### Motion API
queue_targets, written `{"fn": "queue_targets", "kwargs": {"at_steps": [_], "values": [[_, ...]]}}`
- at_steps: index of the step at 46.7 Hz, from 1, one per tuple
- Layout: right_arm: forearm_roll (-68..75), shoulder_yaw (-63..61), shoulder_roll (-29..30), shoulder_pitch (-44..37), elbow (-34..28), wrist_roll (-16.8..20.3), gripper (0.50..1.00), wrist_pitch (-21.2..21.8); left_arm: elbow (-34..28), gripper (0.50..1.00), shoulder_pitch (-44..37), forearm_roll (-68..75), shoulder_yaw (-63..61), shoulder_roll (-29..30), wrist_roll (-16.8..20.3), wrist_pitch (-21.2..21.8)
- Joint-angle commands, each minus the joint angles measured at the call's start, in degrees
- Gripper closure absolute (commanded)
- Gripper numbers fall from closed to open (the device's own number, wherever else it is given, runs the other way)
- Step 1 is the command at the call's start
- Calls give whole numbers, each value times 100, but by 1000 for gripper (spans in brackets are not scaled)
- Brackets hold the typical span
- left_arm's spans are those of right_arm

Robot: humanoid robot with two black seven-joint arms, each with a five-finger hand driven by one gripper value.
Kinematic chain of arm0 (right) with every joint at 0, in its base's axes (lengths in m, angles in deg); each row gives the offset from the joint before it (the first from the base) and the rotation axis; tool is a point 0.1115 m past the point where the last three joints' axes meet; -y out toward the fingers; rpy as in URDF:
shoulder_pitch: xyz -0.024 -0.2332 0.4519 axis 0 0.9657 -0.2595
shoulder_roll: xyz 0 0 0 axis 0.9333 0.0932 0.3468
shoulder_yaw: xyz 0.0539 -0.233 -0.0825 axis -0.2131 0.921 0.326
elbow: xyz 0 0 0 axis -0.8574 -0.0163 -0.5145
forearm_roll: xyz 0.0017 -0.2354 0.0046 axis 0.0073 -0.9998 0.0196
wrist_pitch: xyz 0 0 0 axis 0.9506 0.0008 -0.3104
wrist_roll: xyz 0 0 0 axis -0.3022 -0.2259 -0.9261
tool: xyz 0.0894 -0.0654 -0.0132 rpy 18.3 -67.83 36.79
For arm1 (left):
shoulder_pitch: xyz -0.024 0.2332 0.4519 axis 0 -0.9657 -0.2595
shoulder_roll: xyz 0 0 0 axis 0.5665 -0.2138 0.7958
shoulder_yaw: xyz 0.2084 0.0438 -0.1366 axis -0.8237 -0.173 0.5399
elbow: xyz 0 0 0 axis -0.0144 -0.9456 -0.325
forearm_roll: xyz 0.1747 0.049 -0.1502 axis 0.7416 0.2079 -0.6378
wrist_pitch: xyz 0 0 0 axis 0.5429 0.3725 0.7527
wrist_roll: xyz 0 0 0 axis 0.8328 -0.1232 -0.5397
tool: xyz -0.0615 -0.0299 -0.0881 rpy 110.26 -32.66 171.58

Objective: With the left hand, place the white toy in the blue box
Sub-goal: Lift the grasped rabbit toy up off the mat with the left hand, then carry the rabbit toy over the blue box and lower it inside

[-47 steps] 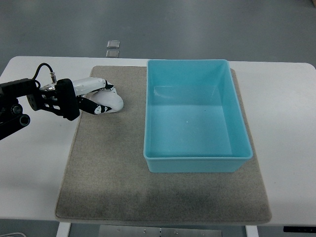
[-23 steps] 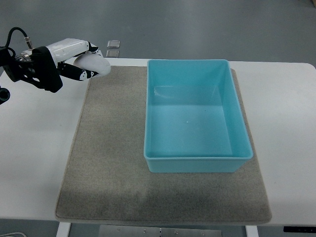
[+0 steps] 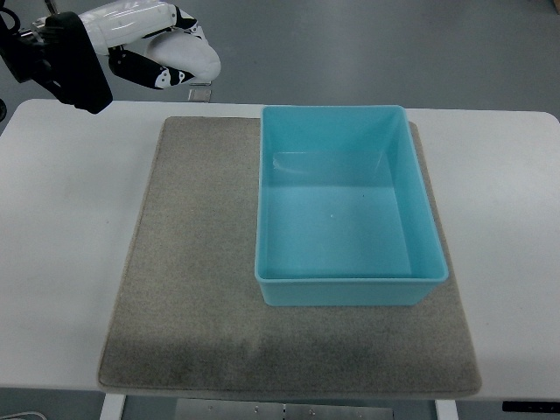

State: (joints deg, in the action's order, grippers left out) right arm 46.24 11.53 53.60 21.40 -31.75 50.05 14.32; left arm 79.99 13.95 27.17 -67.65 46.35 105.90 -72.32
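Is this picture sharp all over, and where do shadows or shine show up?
Top view: evenly lit and mostly sharp; the left hand holding the white toy looks slightly soft. The blue box shows a pale sheen on its floor. A darker shadow band crosses the near part of the grey mat.

No legible text, label, brand, number or sign is present in the top view. The open rectangular light blue plastic box point(image 3: 348, 203) carries no print on its rim, walls or floor. The grey felt mat point(image 3: 201, 289) beneath the box is unmarked, as is the white table top point(image 3: 66, 262) left of the box. The white and black robot left hand point(image 3: 144, 44), up and left of the box, shows no readable marking. Small dark spots on the hand are too small to tell apart as characters.
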Motion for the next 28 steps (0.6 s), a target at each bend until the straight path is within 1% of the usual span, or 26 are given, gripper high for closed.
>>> {"fn": "queue_targets", "kwargs": {"at_steps": [1,6,8,16,28], "values": [[0,0,0,0,1,0,564,0,81,1000,87,10,-10,-183,-10,-132],[0,0,0,0,-8,0,564,0,72,1000,43,63,-37,-772,-36,-132],[0,0,0,0,1,0,564,0,64,1000,26,72,-81,-922,-45,-132],[0,0,0,0,1,0,564,0,-7,1000,61,98,-450,-1423,-80,-88],[0,0,0,0,1,0,564,0,-428,1000,-9,107,-687,-2003,-89,-53]]}}
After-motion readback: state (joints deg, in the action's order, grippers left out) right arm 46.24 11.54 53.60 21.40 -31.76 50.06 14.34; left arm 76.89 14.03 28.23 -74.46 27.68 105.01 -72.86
